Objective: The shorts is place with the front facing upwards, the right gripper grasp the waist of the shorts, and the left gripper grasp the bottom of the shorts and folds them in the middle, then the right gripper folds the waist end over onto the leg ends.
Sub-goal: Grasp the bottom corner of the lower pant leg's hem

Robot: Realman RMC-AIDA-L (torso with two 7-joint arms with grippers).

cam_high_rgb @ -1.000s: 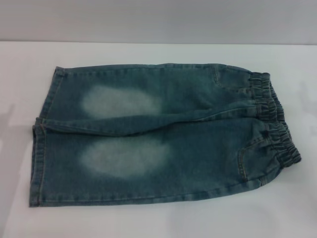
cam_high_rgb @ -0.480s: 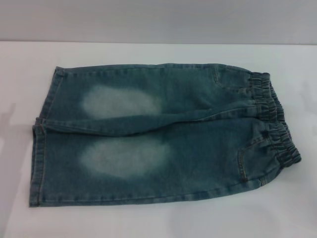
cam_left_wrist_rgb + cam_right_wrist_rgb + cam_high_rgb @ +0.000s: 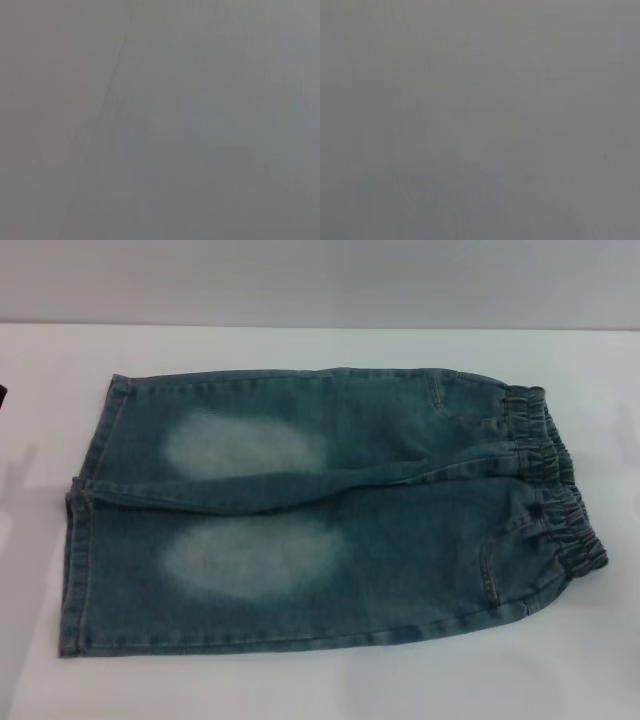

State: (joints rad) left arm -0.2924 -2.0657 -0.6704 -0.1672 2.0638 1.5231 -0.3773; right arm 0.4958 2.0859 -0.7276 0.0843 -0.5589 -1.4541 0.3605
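neither gripper can be made out in any view, so whether they are open or closed cannot be told; only a tiny dark sliver (image 3: 2, 393) shows at the head view's left edge, unidentifiable. both wrist views show only plain grey. denim shorts (image 3: 330, 510) lie flat on a white table (image 3: 320, 685), front up. the waist (image 3: 555, 490), gathered elastic, lies to the robot's right. the leg ends (image 3: 85, 530), straight stitched hems, lie to its left.

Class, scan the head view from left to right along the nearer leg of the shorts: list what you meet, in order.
White table → leg hem → faded patch → front pocket → gathered waistband → white table again.
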